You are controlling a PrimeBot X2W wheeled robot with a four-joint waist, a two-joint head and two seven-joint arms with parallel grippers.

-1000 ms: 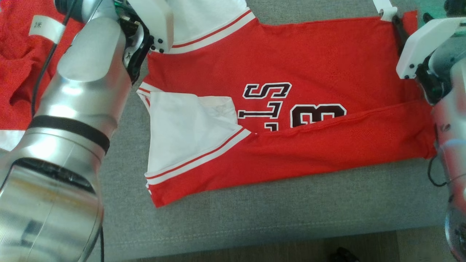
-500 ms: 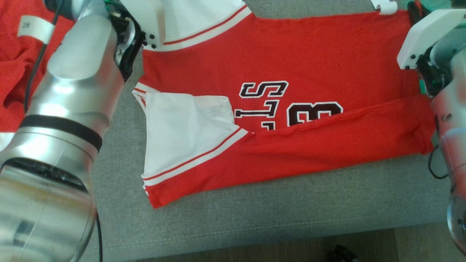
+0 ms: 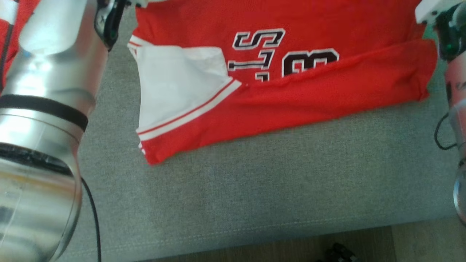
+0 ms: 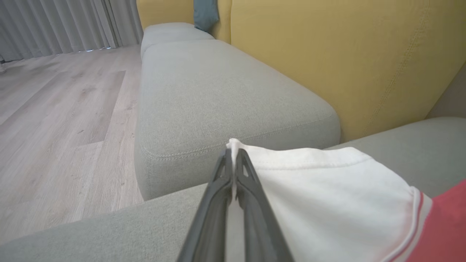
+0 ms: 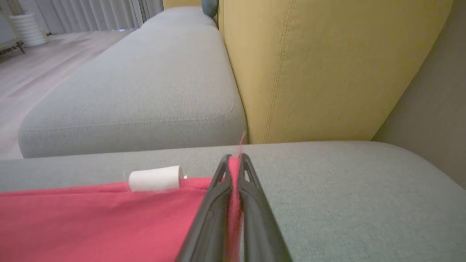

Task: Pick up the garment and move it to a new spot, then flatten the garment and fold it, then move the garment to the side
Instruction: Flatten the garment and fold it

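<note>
Garment (image 3: pixel 291 98) spread on grey cushion (image 3: pixel 255 182), upper part of head frame, long axis L-R. Near edge already folded up over lettering (image 3: pixel 284 54). L gripper (image 4: pixel 233 153) pressed together on white sleeve (image 4: pixel 327 189) hem; R gripper (image 5: pixel 235 160) pinching red corner. One per end of far edge, cloth lying down-frame from tips. Prob. next: draw far edge down-frame, both arms evenly.

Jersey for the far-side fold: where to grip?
The jersey's far corners, reaching over from the near side, kept low: it lies flat on the cushion, so only edges pinch. Left gripper is shut on the white sleeve hem, right gripper on the red corner.
</note>
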